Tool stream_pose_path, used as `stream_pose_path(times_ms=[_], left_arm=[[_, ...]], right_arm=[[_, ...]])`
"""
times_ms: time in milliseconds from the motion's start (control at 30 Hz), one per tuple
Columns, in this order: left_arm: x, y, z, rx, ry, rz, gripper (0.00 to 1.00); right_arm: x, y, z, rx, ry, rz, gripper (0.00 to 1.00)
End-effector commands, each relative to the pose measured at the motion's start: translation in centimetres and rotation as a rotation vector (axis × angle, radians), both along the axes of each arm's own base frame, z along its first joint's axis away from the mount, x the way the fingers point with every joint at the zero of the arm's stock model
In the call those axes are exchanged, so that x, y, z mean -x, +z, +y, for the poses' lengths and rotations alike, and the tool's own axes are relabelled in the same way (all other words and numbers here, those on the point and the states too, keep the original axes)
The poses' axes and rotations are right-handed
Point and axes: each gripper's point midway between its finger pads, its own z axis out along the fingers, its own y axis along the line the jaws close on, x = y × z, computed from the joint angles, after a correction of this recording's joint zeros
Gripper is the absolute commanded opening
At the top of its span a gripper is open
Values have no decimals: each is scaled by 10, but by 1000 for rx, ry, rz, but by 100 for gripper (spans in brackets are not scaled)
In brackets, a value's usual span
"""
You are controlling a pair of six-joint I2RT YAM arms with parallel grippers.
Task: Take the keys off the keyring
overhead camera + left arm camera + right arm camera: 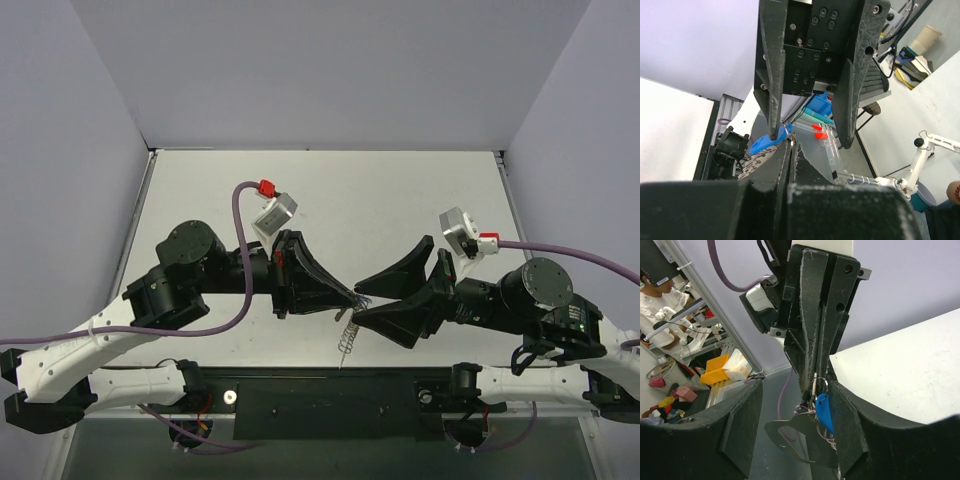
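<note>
Keyring [817, 386], with the blue-headed key [823, 412] on it, is held off the table [400, 200] near its front edge, between the tips of the two arms. The left gripper [352, 297] is clenched, its fingers pressed together on the thin wire of the keyring, as is seen most clearly from the right wrist. The blue-headed key is hung just below that pinch, and the silver chain [345, 338] is left dangling beneath. The other small silver pieces among the links cannot be told apart. The right gripper [358, 300] is partly open, with one finger set on either side of the bunch and nothing grasped. In the left wrist view one fingertip [773, 134] is seen just beside the blue head, but whether contact is made cannot be told.
</note>
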Motion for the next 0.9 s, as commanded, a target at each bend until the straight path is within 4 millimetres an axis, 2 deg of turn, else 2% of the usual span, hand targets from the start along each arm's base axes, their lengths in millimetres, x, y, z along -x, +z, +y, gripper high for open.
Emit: stream_pose_path(times_ms=[0, 100, 133, 200, 333, 367, 467, 500, 600, 700, 733, 833, 867], left_arm=[[-17, 27, 5, 102, 130, 48, 0], [-37, 3, -4, 15, 224, 141, 0], [-43, -10, -5, -45, 272, 171, 0], [-51, -25, -7, -96, 323, 194, 0], [-52, -28, 0, -111, 358, 164, 0], [-60, -27, 3, -107, 404, 165, 0], [-61, -25, 15, -85, 438, 163, 0], [-63, -33, 18, -115, 458, 176, 0], [-69, -35, 29, -127, 515, 188, 0], [-78, -48, 41, -191, 595, 227, 0], [-81, -63, 42, -257, 621, 239, 0], [-86, -72, 39, -337, 649, 267, 0], [-89, -80, 41, -373, 676, 276, 0]], right_arm=[[2, 24, -7, -88, 3, 17, 50], [-12, 19, -13, -108, -78, 54, 50], [-13, 16, -14, -110, -90, 66, 50], [-15, 12, -14, -107, -99, 81, 51], [-15, 11, -14, -108, -101, 94, 50], [-16, 13, -16, -115, -105, 95, 50], [-17, 14, -20, -127, -118, 101, 50], [-17, 14, -20, -129, -119, 103, 50], [-18, 11, -21, -129, -125, 107, 50], [-19, 8, -20, -130, -130, 121, 50], [-19, 8, -20, -132, -129, 123, 49], [-19, 0, -17, -118, -124, 142, 49], [-19, 6, -18, -147, -125, 139, 48]])
